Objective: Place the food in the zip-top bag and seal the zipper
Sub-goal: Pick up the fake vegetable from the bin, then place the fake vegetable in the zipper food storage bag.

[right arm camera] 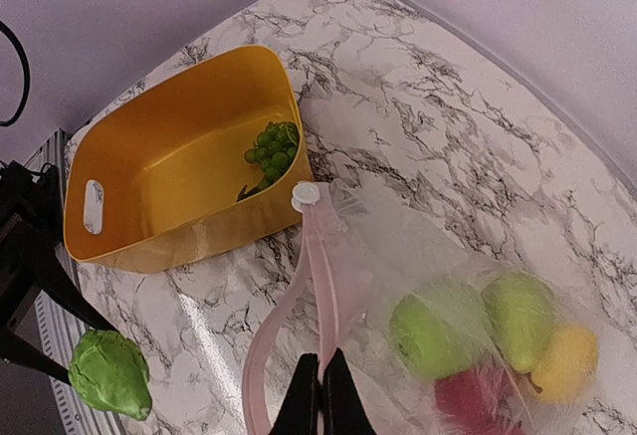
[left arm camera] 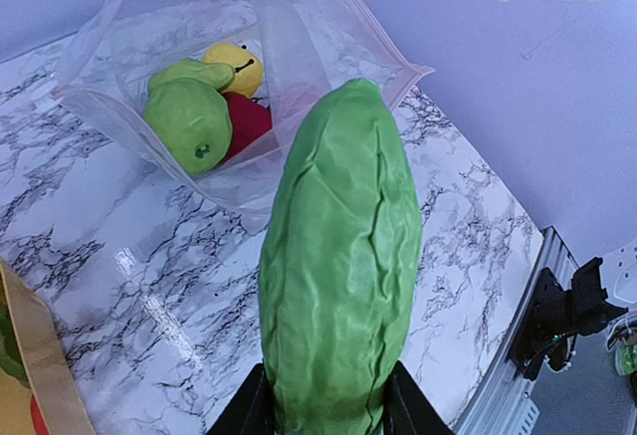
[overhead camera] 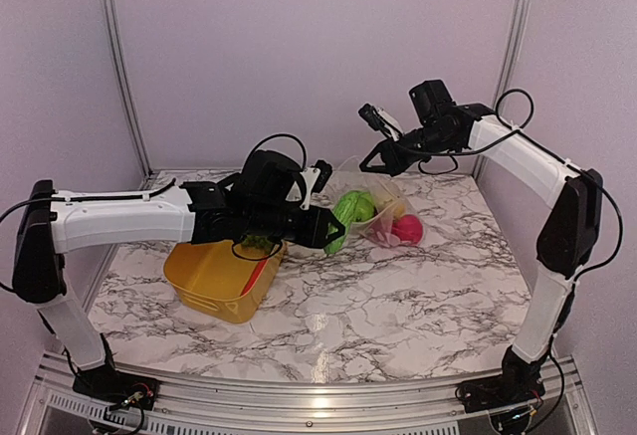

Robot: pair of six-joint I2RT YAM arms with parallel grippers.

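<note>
One green toy lettuce (left arm camera: pixel 343 256) grasped in left fingers (left arm camera: pixel 244 417), sticking out ahead of them, near mouth of zip-top bag (left arm camera: pixel 299 67). Right fingers (right arm camera: pixel 333 400) clenched on pink zipper (right arm camera: pixel 317 256); bag ahead of them on worktop (right arm camera: pixel 418 87) holds green, yellow, red toy food (right arm camera: pixel 428 333). Green grapes (right arm camera: pixel 272 146) lie in yellow bin (right arm camera: pixel 169 146).

White marble-look tabletop (overhead camera: pixel 398 296) with grey veins, bit of shiny glare on it. Plain pale lilac walls (overhead camera: pixel 318 47) all round, silver metal posts (overhead camera: pixel 117 57) in the back corners, ribbed metal rail (overhead camera: pixel 318 400) along the near edge
</note>
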